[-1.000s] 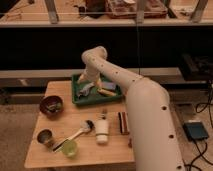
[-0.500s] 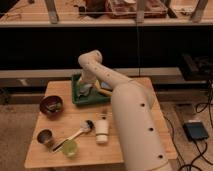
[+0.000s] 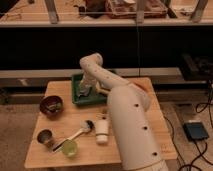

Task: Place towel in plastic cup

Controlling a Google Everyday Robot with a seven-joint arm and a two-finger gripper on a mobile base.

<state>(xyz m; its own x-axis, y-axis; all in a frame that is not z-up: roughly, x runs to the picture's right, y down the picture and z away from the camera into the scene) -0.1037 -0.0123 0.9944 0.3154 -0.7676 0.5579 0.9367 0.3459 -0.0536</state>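
Gripper (image 3: 84,92): was low inside green tray (image 3: 92,102); grip state could not be told.
Plastic cup (image 3: 69,148): stood front-left on surface (image 3: 52,91).

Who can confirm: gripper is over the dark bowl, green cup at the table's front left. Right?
Wrong on one point. The camera view shows the gripper over the green tray, not the dark bowl. The green cup is front left, as said.

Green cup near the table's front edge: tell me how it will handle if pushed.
The green cup looks small and translucent, so probably light and apt to slide or tip. Standing upright on the wooden table, it may skid. The gripper is away over the green tray.
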